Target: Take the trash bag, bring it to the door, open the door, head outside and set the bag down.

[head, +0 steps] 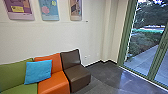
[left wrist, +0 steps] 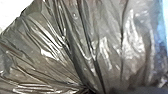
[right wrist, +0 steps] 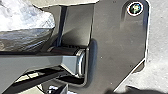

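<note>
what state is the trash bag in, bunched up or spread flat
Bunched up: in the left wrist view, the trash bag shows deep creases running together toward one spot.

Head view: tops of the 3 posters (head: 50, 12) cut off by the upper edge; print on the yellow label (head: 17, 9) too small to read. Green seat (head: 15, 72) runs out left and bottom, orange seat (head: 56, 81) out the bottom. Blue cushion (head: 38, 71) hides part of both backrests. Glass door (head: 122, 45) cropped top and right. Left wrist view: trash bag (left wrist: 105, 45) runs past the edges, contents can't be made out. Right wrist view: bag cropped at the left edge.
</note>
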`<state>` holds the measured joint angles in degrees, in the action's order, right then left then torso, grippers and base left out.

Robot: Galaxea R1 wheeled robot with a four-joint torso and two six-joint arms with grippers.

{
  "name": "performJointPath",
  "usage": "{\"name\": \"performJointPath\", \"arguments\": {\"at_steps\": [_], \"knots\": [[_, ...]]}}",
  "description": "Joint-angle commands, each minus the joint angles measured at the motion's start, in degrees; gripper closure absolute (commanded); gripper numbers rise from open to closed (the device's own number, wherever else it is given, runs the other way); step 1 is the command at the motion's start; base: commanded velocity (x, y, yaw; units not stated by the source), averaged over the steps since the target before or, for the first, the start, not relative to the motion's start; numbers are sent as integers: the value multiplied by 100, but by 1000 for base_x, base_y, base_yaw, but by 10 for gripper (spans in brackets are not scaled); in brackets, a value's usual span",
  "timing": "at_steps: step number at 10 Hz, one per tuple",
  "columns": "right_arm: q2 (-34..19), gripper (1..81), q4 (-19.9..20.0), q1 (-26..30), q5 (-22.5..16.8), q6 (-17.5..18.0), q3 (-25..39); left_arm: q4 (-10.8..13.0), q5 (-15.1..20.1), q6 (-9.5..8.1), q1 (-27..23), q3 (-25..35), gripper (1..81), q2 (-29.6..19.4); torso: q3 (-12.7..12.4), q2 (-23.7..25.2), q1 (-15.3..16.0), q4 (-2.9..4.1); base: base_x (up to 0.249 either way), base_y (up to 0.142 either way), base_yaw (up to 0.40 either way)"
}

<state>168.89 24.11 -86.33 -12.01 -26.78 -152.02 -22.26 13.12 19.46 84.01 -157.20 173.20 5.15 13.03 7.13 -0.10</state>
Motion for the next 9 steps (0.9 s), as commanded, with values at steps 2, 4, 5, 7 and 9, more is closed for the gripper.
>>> {"name": "performJointPath", "arguments": {"at_steps": [2,4,5,7,9], "knots": [[86,10,-21,278,-452,-20,-108,64,464,40,-310,22,811,30,0,0,0,0,0,0,-304],[130,10,-21,278,-452,-29,-178,73,472,41,-310,22,811,48,0,0,0,0,0,0,-309],[130,10,-21,278,-451,-29,-187,116,472,32,-310,22,811,65,0,0,0,0,0,0,-317],[130,10,-12,261,-443,-29,-187,125,464,32,-310,22,811,74,0,0,0,0,0,0,-318],[130,10,-12,261,-443,-29,-187,125,464,32,-301,22,811,74,0,0,0,0,0,0,-318]]}}
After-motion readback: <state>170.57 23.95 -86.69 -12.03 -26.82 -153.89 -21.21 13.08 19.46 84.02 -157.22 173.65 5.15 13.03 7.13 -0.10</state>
